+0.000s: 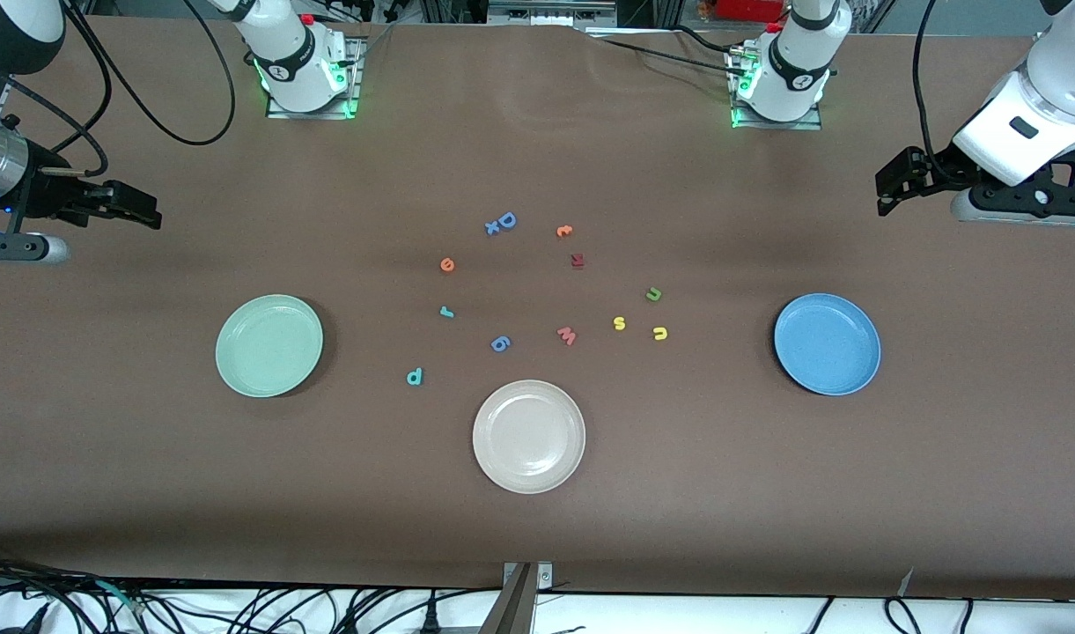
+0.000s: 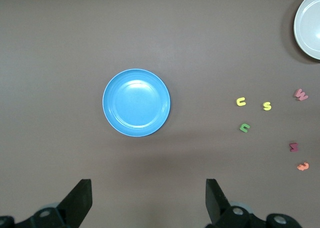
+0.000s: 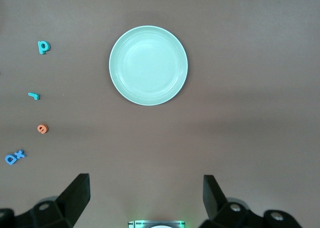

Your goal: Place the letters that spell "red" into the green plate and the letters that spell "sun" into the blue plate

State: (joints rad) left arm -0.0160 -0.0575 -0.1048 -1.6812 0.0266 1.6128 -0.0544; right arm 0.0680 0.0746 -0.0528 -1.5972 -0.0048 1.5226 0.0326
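The green plate (image 1: 269, 345) (image 3: 148, 65) lies empty toward the right arm's end, the blue plate (image 1: 827, 343) (image 2: 136, 102) empty toward the left arm's end. Between them lie the teal "r" (image 1: 446, 311) (image 3: 33, 95), orange "e" (image 1: 447, 264) (image 3: 42, 129) and teal "d" (image 1: 415, 377) (image 3: 44, 47). Closer to the blue plate are the yellow "s" (image 1: 619, 323) (image 2: 267, 106), yellow "u" (image 1: 660, 333) (image 2: 241, 101) and green "n" (image 1: 653, 294) (image 2: 244, 128). My left gripper (image 1: 889, 187) (image 2: 148, 198) and right gripper (image 1: 141, 210) (image 3: 146, 195) hang open and empty over bare table at their own ends.
A cream-white plate (image 1: 528, 436) sits nearest the front camera. Among the letters lie a blue "D" with an "x" (image 1: 502, 223), a small orange piece (image 1: 564, 231), a dark red piece (image 1: 577, 260), a pink "w" (image 1: 567, 335) and a blue piece (image 1: 500, 343).
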